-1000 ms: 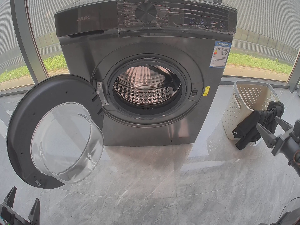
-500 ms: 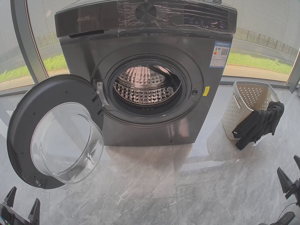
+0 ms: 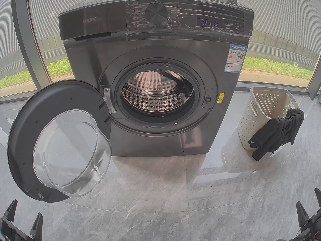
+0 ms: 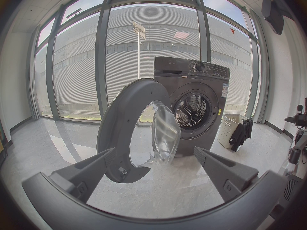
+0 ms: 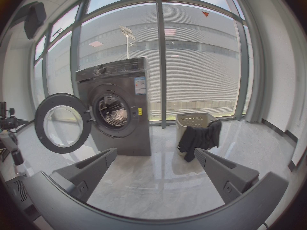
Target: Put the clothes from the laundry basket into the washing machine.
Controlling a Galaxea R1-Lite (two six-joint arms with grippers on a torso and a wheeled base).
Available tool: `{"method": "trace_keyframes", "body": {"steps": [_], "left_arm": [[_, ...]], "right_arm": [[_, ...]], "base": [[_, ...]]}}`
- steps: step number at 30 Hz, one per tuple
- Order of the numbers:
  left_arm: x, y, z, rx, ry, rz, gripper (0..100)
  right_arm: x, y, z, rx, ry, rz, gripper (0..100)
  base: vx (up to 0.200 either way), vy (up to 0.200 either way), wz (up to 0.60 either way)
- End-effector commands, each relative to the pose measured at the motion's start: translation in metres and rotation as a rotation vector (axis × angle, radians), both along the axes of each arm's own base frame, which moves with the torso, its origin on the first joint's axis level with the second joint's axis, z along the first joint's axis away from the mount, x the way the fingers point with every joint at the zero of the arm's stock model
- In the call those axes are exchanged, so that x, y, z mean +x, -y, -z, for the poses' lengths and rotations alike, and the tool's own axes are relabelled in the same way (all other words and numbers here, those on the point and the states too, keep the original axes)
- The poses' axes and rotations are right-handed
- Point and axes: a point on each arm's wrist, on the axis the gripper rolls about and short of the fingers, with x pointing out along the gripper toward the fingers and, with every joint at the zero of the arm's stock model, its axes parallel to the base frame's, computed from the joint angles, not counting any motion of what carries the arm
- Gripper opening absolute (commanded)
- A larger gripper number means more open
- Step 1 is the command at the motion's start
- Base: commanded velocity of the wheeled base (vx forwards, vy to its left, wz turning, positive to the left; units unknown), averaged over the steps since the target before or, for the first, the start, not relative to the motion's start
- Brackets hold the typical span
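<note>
The right gripper [image 3: 308,202] has pulled back to the lower right corner, open and empty, leaving the black garment [image 3: 276,133] draped over the laundry basket [image 3: 264,99] at mid-right, so the pick looks still undone.

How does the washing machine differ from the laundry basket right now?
The washing machine is dark grey and larger; the laundry basket is white and perforated. The washing machine opens at the front, its door swung wide; the laundry basket opens at the top. The washing machine's drum looks empty; the laundry basket has a black garment draped over its rim. Both stand on the floor.
</note>
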Motion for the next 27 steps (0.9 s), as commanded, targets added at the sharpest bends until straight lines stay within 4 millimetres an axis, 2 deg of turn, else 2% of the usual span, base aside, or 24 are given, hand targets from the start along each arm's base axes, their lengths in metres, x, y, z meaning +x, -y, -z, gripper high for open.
{"method": "trace_keyframes", "body": {"steps": [1,22,27], "left_arm": [[-0.0002,-0.0001,0.0048,0.007,0.002,-0.006,100],[-0.0002,-0.0001,0.0048,0.013,0.002,-0.008,100],[-0.0002,-0.0001,0.005,0.024,0.0,-0.005,100]], "right_arm": [[-0.0023,0.0012,0.0093,-0.013,-0.005,0.064,100],[-0.0023,0.0003,0.0086,-0.022,0.002,0.025,100],[-0.0023,0.0003,0.0086,-0.022,0.002,0.025,100]], "base": [[0.0,0.0,0.0],[0.0,0.0,0.0],[0.0,-0.2,0.0]]}}
